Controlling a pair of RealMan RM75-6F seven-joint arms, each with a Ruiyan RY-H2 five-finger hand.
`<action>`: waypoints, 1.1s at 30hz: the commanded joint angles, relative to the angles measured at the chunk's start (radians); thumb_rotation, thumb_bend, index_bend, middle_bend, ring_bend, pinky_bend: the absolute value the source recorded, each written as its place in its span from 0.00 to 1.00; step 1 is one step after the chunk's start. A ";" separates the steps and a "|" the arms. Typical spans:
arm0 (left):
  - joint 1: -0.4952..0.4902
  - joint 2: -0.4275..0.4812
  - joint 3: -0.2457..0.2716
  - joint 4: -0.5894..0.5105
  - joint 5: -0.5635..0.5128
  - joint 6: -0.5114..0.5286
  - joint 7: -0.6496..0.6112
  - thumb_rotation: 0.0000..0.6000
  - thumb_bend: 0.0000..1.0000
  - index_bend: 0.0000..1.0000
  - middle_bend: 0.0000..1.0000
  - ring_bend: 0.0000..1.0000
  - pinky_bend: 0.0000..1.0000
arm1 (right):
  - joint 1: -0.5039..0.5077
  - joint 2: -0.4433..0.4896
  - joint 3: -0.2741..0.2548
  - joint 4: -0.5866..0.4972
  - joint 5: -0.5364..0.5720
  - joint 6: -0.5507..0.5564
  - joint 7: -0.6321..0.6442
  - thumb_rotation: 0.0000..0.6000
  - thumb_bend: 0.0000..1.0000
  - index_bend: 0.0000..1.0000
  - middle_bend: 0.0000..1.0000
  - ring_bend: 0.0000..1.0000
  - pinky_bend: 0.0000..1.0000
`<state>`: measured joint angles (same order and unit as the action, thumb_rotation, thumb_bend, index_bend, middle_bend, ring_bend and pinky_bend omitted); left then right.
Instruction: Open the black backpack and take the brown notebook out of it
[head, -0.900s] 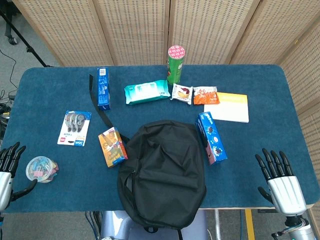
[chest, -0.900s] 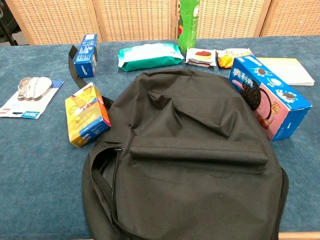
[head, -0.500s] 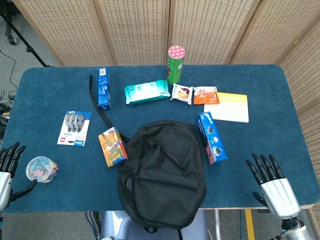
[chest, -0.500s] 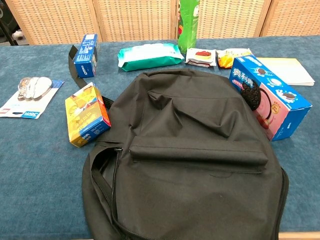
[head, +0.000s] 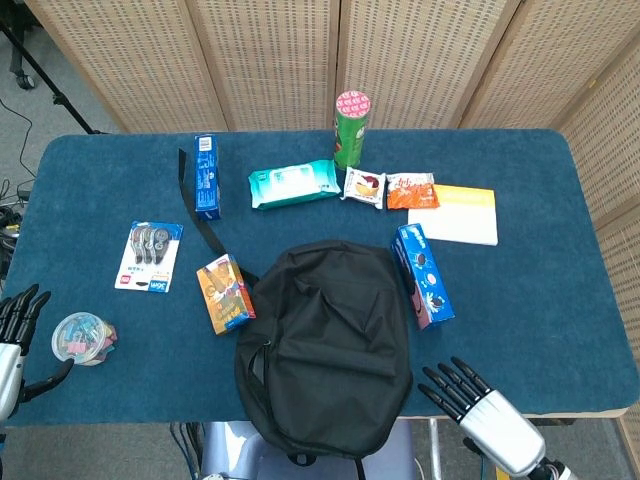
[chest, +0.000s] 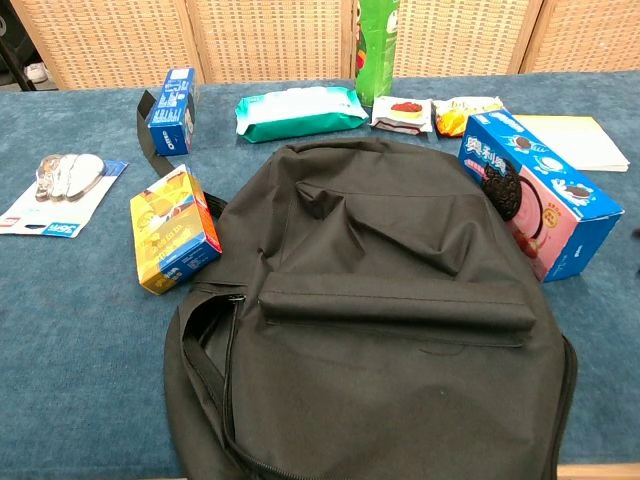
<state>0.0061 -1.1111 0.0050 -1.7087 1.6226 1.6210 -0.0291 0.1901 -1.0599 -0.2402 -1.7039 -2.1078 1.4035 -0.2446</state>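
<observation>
The black backpack (head: 325, 345) lies flat at the table's front edge, its top hanging over the rim; in the chest view the backpack (chest: 380, 330) fills the lower middle, with a zipper partly parted along its left side. No brown notebook shows. My right hand (head: 480, 410) hovers open, fingers spread, at the front edge just right of the backpack, apart from it. My left hand (head: 15, 340) is open at the far left edge, beside a tub of clips (head: 80, 338). Only my right fingertips show in the chest view, at its right edge.
Around the backpack lie a yellow snack box (head: 224, 293), a blue cookie box (head: 422, 276), a yellow pad (head: 455, 214), a wipes pack (head: 292, 185), a green can (head: 350, 128), two snack packets (head: 388, 189), a blue box (head: 206, 176), a black strap (head: 195, 210) and a correction-tape card (head: 148, 256).
My right hand has moved left and toward the front edge, from the far right corner to just beside the backpack. The left hand and all objects stay put.
</observation>
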 joint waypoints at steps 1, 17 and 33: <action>-0.001 -0.001 -0.001 0.001 -0.004 -0.004 0.000 1.00 0.21 0.00 0.00 0.00 0.00 | 0.040 -0.004 -0.027 -0.028 -0.047 -0.074 -0.009 1.00 0.00 0.01 0.00 0.00 0.00; -0.006 -0.010 -0.001 0.004 -0.012 -0.021 0.016 1.00 0.21 0.00 0.00 0.00 0.00 | 0.145 -0.149 -0.020 -0.018 -0.051 -0.240 0.084 1.00 0.00 0.03 0.00 0.00 0.00; -0.011 -0.016 -0.007 0.006 -0.027 -0.032 0.023 1.00 0.21 0.00 0.00 0.00 0.00 | 0.181 -0.240 0.012 -0.001 0.050 -0.281 0.104 1.00 0.10 0.05 0.00 0.00 0.00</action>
<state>-0.0045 -1.1270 -0.0019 -1.7030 1.5952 1.5893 -0.0057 0.3695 -1.2978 -0.2285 -1.7041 -2.0597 1.1204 -0.1418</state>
